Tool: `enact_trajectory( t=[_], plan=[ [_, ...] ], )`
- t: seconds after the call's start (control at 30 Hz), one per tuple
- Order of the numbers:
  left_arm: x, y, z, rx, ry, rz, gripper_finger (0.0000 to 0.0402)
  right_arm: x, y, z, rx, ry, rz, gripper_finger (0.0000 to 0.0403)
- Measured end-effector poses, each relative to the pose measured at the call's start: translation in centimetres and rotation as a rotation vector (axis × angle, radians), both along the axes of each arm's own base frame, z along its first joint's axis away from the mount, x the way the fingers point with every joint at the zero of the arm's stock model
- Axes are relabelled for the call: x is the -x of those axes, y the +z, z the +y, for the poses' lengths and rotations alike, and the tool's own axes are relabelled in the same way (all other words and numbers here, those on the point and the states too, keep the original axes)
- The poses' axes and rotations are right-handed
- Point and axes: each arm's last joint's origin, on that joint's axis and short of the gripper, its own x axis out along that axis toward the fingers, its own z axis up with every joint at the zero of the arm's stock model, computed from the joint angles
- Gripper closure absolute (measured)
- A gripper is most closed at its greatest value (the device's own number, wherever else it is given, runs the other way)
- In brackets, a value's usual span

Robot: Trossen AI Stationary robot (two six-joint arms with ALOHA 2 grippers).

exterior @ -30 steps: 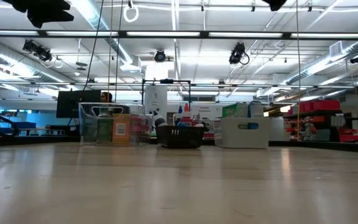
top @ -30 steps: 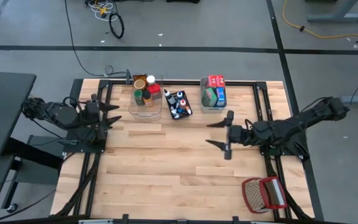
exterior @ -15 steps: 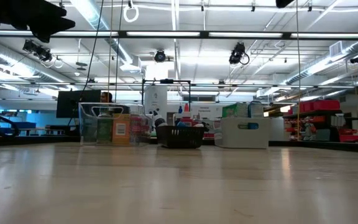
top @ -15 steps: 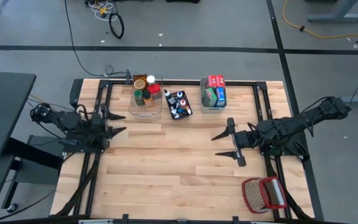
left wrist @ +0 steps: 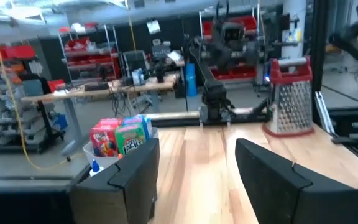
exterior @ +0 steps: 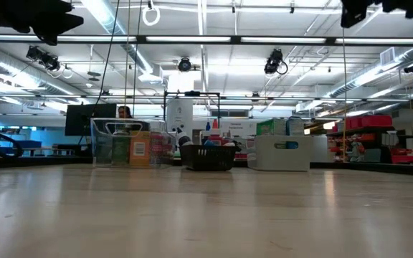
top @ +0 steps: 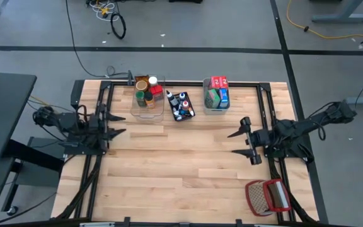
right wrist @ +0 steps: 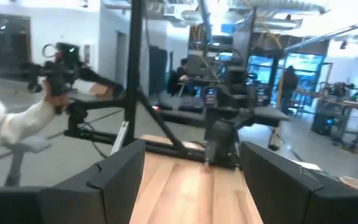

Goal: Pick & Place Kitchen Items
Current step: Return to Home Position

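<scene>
The kitchen items sit in three bins at the table's far edge. Jars and cans fill a clear bin (top: 148,96), small bottles a black bin (top: 181,106), and red and green boxes (left wrist: 120,138) a grey-blue bin (top: 216,94). My left gripper (top: 118,124) hovers open over the table's left side, pointing level toward the right, its fingers (left wrist: 135,180) with nothing between them. My right gripper (top: 234,143) hovers open over the right side, pointing toward the left, also with nothing between its fingers (right wrist: 123,174).
A metal box grater with a red top stands at the near right corner, seen also in the left wrist view (left wrist: 289,96). Bare wood (top: 175,164) lies between the two arms. Black frame rails (top: 103,94) run along the table's sides. A person's white sleeve (right wrist: 11,124) shows beyond the table.
My right gripper has drawn back toward the table's right edge and sunk a little, staying open. My left gripper has sunk and pulled slightly toward the near edge, tipping toward level, still open. The bins and their items have not moved.
</scene>
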Motion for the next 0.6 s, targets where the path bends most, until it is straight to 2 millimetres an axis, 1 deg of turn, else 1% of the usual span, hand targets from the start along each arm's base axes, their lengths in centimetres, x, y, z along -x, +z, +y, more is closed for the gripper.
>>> enact_trajectory(
  t=[0.07,0.3,0.4,0.6],
  plan=[
    [-0.4,-0.4,-0.2,-0.008,0.003,-0.035,0.0180,0.6,-0.9,-0.4,-0.004,-0.015,-0.006,0.0129],
    [-1.9,-3.2,-0.8,-0.051,0.022,-0.076,0.0180,2.3,-3.2,-1.7,-0.011,-0.068,-0.039,0.0129],
    [-2.2,-4.2,-0.9,-0.060,0.018,-0.047,0.0180,2.8,-3.9,-2.0,-0.009,-0.078,-0.034,0.0129],
    [-2.6,-5.5,-1.1,-0.105,0.035,-0.136,0.0180,3.6,-5.0,-2.4,0.005,-0.095,-0.001,0.0129]
  ],
)
